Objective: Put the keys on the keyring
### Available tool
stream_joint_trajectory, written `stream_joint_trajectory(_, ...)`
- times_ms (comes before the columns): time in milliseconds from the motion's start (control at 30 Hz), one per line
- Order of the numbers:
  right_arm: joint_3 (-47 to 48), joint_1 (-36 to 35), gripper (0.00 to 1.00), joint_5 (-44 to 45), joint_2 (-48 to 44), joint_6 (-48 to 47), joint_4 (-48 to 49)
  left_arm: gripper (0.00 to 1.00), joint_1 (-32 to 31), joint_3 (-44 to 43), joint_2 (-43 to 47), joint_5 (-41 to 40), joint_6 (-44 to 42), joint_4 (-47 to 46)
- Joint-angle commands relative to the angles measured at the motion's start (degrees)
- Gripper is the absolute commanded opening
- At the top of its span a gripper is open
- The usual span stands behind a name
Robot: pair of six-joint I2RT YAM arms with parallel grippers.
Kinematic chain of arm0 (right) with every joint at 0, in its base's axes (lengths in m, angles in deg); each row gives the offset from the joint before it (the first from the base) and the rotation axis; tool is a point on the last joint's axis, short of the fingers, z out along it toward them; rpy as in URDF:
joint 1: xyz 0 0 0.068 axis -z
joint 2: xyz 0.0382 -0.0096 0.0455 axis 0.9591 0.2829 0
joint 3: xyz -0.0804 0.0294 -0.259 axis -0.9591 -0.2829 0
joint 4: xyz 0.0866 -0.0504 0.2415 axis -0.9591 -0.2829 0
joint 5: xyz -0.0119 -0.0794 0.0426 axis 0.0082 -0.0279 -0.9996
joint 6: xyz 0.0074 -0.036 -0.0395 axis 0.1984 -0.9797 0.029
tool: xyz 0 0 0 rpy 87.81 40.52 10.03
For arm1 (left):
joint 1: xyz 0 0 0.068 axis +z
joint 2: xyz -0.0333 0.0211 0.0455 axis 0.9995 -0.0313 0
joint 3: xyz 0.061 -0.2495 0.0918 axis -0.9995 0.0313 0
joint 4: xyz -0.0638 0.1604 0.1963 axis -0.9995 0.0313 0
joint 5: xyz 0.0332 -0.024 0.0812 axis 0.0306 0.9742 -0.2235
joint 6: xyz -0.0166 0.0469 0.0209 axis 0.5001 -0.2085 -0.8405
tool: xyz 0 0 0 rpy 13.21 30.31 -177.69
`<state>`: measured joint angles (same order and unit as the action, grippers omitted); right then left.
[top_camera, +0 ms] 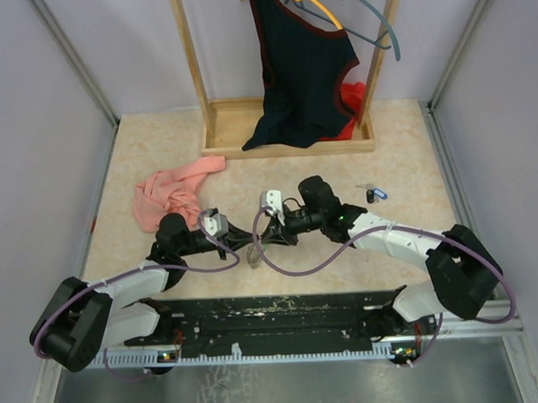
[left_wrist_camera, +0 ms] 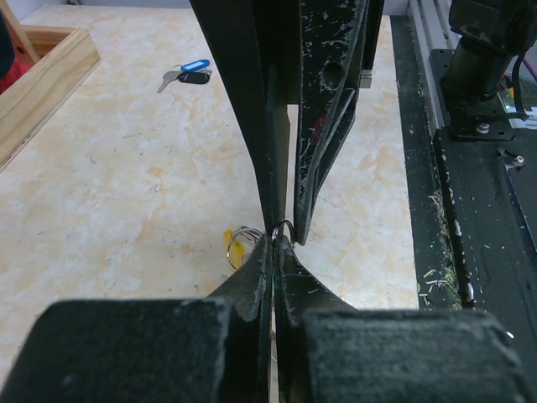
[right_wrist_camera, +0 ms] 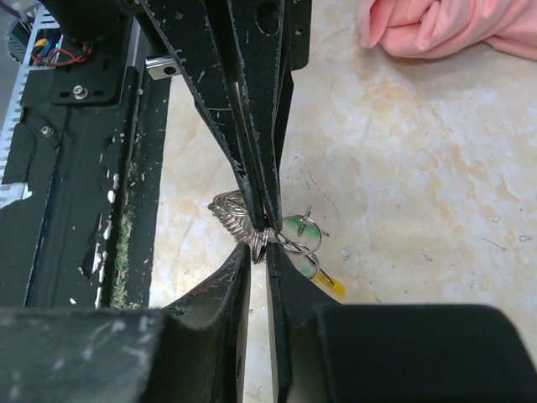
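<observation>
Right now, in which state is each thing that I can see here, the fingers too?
keyring, pinched by the fingers of the left gripper.
left gripper, shut on the keyring.
right gripper, closing on the keyring, still slightly open.
blue and black keys, loose on the table, off the ring.
pink cloth, crumpled.
black top, hanging from the wooden rack.

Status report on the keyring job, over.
Left pincer shut on keyring. Right pincer closing on same ring. Blue and black keys loose on table, apart. Nothing blocking.
</observation>
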<state>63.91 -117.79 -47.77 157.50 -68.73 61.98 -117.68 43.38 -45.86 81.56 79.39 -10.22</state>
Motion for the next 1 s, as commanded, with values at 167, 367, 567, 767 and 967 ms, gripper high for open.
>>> stream_joint_trajectory(167,3.74,-1.04,0.0,0.82,0.65,-0.06,1.48,0.01,-0.19,-1.07,-0.25,1.02,-0.14,1.5)
stream_joint_trajectory(367,1.34,-1.16,0.0,2.92,0.65,5.2,8.69,0.33,-0.22,3.29,1.75,-6.6,6.42,-6.42)
stream_joint_trajectory(567,-1.13,-2.3,0.0,6.61,-0.17,7.68,13.63,0.41,-0.15,6.78,3.7,-8.56,15.37,-11.18)
stream_joint_trajectory(767,-5.85,-2.53,0.0,7.49,-1.01,11.08,23.84,0.4,-0.15,10.78,3.89,-9.78,19.39,-16.6)
stream_joint_trajectory(967,-11.65,-2.53,0.0,8.18,-1.51,14.83,35.84,0.37,-0.07,13.87,4.34,-15.59,22.0,-21.46)
